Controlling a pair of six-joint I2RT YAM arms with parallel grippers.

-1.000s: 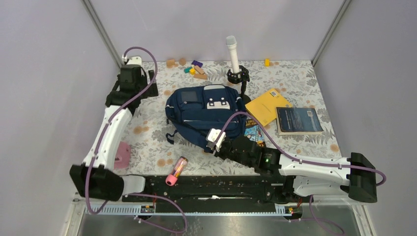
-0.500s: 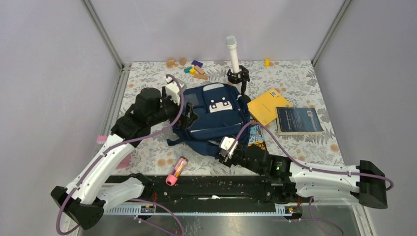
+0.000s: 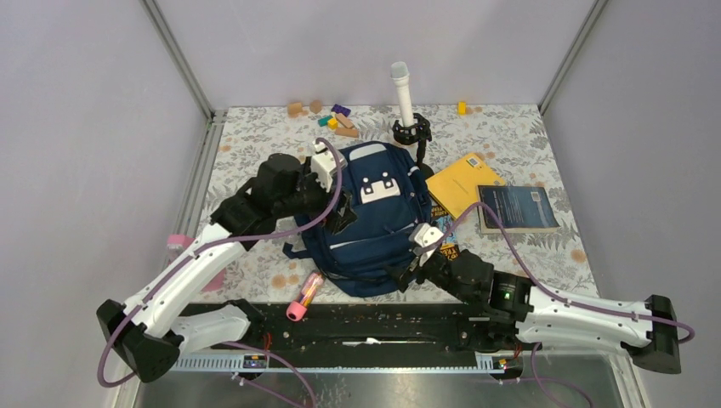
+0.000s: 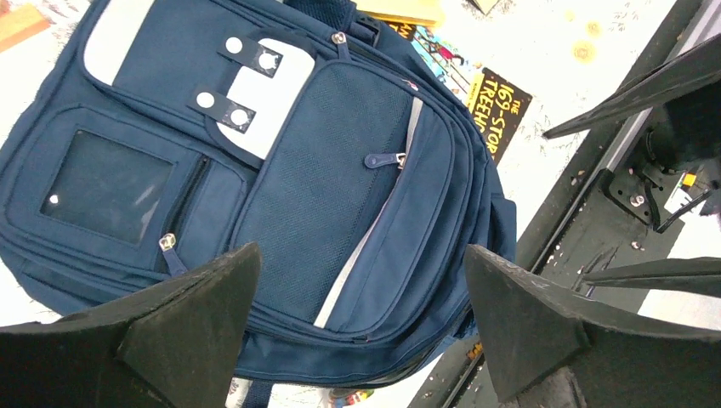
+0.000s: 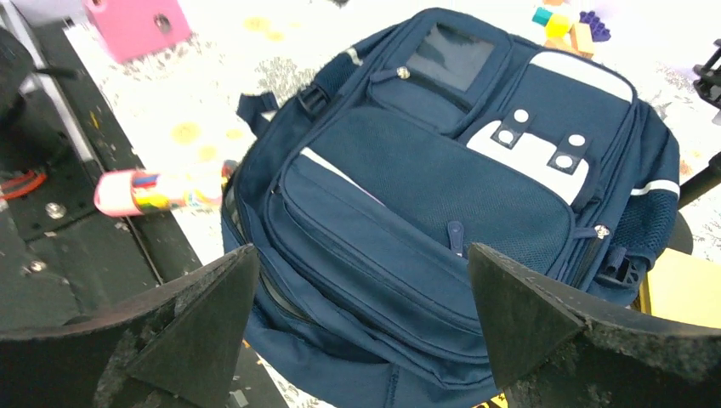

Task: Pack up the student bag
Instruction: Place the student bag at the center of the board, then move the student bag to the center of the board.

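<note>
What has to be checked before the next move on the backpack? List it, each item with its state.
1. Left tool open and holding nothing: ok.
2. Right tool open and holding nothing: ok.
3. Student bag lying flat on the table, front face up: ok.
4. A compartment open to pack through: none shows in any view, and the front pocket looks zipped: not ok.
5. Pink pencil tube lying free beside the bag, near the arm bases: ok.
6. Colourful book free to lift: one end is tucked under the bag's edge: not ok.
</note>
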